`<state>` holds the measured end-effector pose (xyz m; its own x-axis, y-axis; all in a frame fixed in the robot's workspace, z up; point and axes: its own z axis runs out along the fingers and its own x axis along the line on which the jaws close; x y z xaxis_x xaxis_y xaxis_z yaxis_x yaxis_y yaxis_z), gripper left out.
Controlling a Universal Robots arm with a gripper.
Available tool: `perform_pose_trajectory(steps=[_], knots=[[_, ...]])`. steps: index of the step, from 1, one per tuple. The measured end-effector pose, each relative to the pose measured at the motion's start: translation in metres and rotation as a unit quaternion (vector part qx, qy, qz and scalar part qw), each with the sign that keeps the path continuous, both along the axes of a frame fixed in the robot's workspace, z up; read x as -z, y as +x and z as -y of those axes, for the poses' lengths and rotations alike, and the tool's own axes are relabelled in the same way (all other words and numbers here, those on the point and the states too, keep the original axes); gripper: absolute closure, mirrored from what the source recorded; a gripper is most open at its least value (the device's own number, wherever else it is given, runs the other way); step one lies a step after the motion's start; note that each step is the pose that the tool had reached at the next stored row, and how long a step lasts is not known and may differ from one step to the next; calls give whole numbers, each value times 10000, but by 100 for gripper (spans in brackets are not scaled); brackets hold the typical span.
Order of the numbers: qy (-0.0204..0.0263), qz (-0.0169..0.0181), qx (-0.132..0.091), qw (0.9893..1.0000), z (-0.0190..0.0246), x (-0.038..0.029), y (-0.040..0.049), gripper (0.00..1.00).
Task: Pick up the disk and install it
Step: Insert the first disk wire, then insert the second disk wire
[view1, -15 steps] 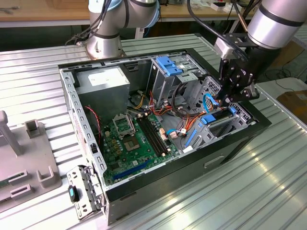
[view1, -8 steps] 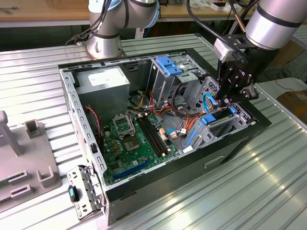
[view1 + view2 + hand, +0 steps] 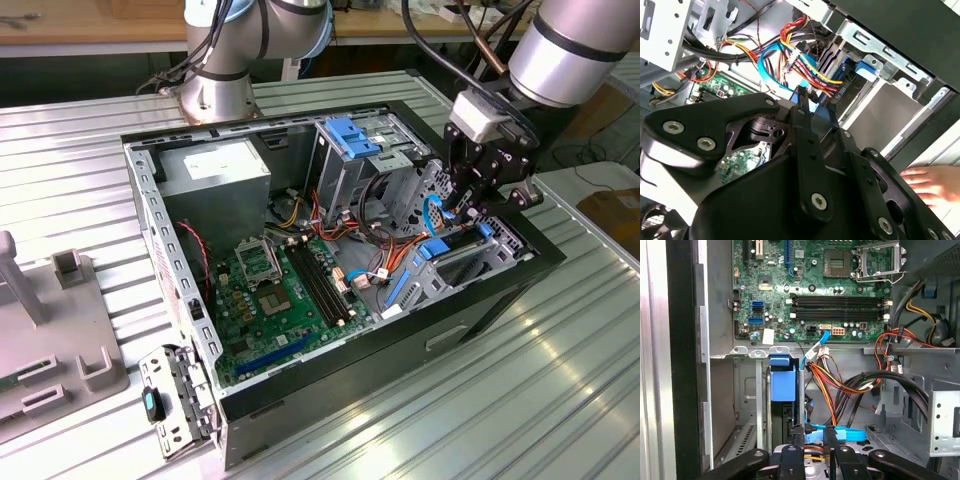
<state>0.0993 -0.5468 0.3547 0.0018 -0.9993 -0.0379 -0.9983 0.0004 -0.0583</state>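
The disk (image 3: 440, 248) sits on edge in the drive cage at the open computer case's (image 3: 160, 230) corner on the exterior view's right. Its bright blue carrier rail runs along the top, and the rail also shows in the first wrist view as the disk (image 3: 782, 382) and in the second wrist view as the disk (image 3: 866, 67). My gripper (image 3: 462, 210) hangs just above that cage. In both wrist views the gripper (image 3: 813, 436) (image 3: 816, 100) has its two black fingers apart, with only a flat blue cable (image 3: 842, 433) and coloured wires behind the gap. The fingers hold nothing.
A green motherboard (image 3: 275, 290) lies on the case floor, a grey power supply (image 3: 215, 165) at the back, and a blue-latched bay (image 3: 350, 140) beside it. Wire bundles (image 3: 840, 382) crowd the cage. A person's hand (image 3: 934, 182) rests outside the case. A grey fixture (image 3: 50, 320) stands at the exterior view's left.
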Motion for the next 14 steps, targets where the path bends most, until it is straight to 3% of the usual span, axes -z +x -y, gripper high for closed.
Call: perform_pose_trajectory(steps=[14], knots=[[-8, 0, -58, 10000, 0, 2, -2, 70]])
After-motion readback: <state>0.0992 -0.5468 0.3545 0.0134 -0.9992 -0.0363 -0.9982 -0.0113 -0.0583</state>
